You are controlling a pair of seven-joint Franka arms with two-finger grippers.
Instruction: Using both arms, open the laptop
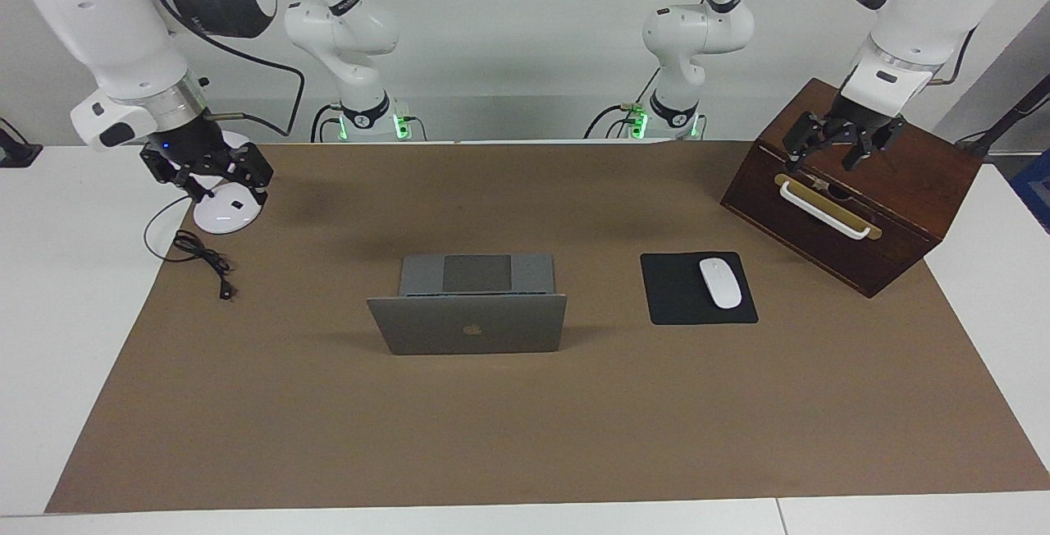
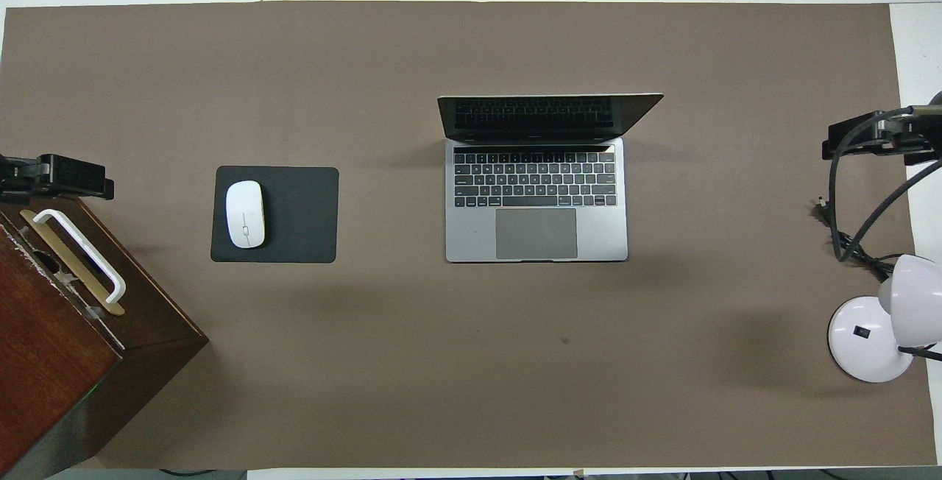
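Laptop (image 1: 467,305): silver-grey, at the middle of the brown mat (image 1: 525,436), open, with the lid raised and tilted away from the robots.
Laptop heading: keyboard and trackpad face the robots, and the lid's back with its logo faces away from them; the hinge and the long edges run along the table's length, from one arm's end to the other.
Laptop, hidden parts: the facing view hides the screen and most of the keys; from overhead the screen is a dark, narrow strip.
Left gripper (image 1: 838,148): up over the brown wooden box (image 1: 894,190) at the left arm's end of the table, above its white handle (image 1: 823,211), fingers spread wide with nothing between them.
Left gripper, cut off: only a black tip shows at the overhead view's edge.
Right gripper (image 1: 207,174): hangs beyond the white lamp base (image 1: 221,213), as seen from the robots, at the right arm's end, well apart from the laptop; whether its fingers are spread or closed cannot be told.
Lamp: its head is cut off at the overhead view's edge; a black cord (image 1: 201,260) lies on the mat beside the base.
Mouse pad (image 1: 697,289): black, between laptop and box, with a white mouse (image 1: 720,282) on it.
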